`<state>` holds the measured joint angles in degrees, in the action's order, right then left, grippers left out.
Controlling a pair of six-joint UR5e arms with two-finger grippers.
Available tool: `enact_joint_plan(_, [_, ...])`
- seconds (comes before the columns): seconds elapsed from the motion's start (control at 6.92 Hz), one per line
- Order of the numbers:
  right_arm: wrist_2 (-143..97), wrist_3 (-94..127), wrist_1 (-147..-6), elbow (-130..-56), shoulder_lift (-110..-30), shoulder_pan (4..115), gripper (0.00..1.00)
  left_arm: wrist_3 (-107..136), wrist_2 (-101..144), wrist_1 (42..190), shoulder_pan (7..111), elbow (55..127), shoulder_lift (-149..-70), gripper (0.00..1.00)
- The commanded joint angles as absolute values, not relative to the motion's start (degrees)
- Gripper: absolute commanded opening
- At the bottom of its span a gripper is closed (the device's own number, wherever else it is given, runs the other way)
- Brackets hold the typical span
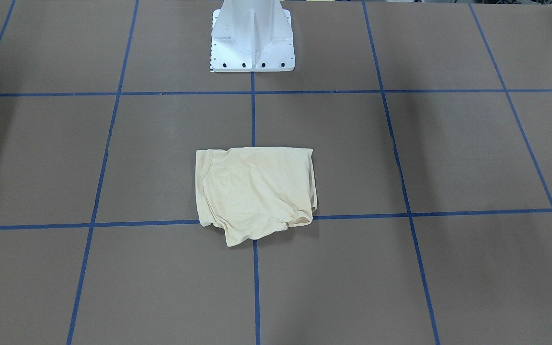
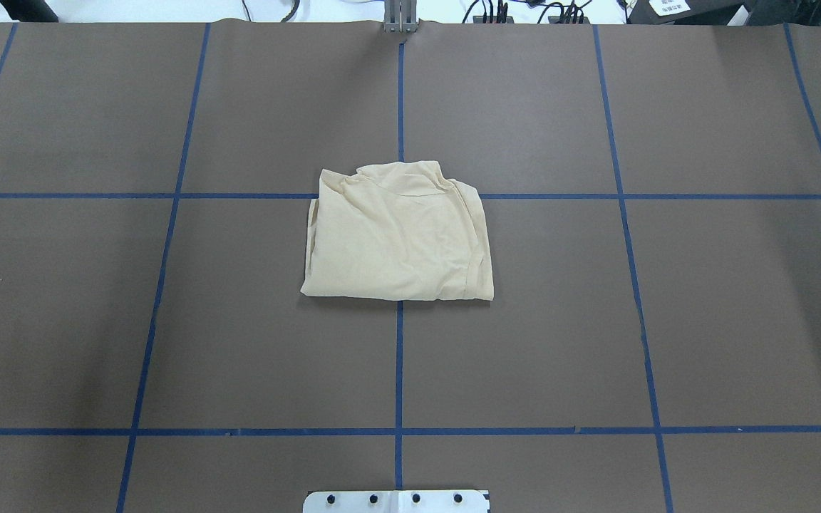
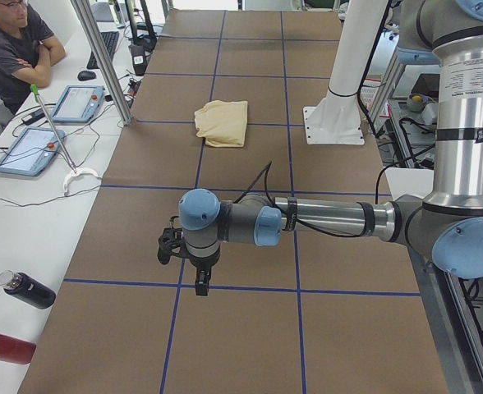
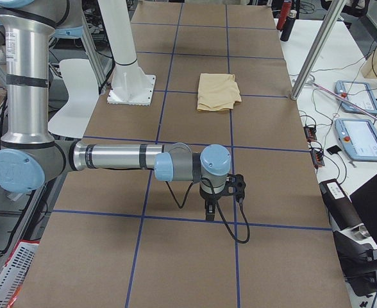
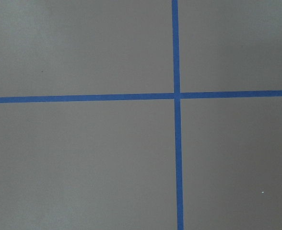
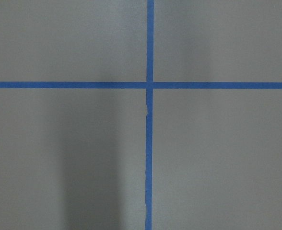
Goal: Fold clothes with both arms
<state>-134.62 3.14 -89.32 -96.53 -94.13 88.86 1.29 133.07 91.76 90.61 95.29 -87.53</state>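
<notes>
**Shirt folded mid-table, arms parked way out wide**

The cream T-shirt (image 2: 396,239) lies folded in a rumpled rectangle at 12 o'clock from the white pedestal (image 2: 396,501), straddling the centre tape line (image 2: 398,370). The left gripper (image 3: 200,281) hangs over the table (image 2: 168,320) off at the shirt's 9 o'clock and the right gripper (image 4: 209,210) at 3 o'clock. Both point down, well apart from it. Can't tell how wide either one's fingers are.

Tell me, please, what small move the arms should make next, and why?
Probably bring the right gripper toward the T-shirt: it lies folded mid-table, but a flap juts unevenly from its far edge, and both that gripper and the left gripper hang far off, near the ends of the table.
</notes>
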Motion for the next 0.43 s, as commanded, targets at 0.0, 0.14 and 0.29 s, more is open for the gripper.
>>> enact_joint_plan(0.0, [-134.65, 3.16, -89.38, -96.50, -94.04, 88.86, 1.00, 1.41, 133.07, 91.76, 90.62, 95.27, -87.89, 1.00])
enact_joint_plan(0.14, [-134.65, 3.16, -89.30, -96.59, -93.87, 88.86, 1.00, 1.23, 133.15, 91.76, 90.53, 94.66, -87.89, 1.00])
enact_joint_plan(0.29, [-134.56, 3.16, -89.30, -96.50, -93.87, 88.86, 1.00, 1.14, 133.15, 91.76, 90.61, 94.75, -87.89, 1.00])
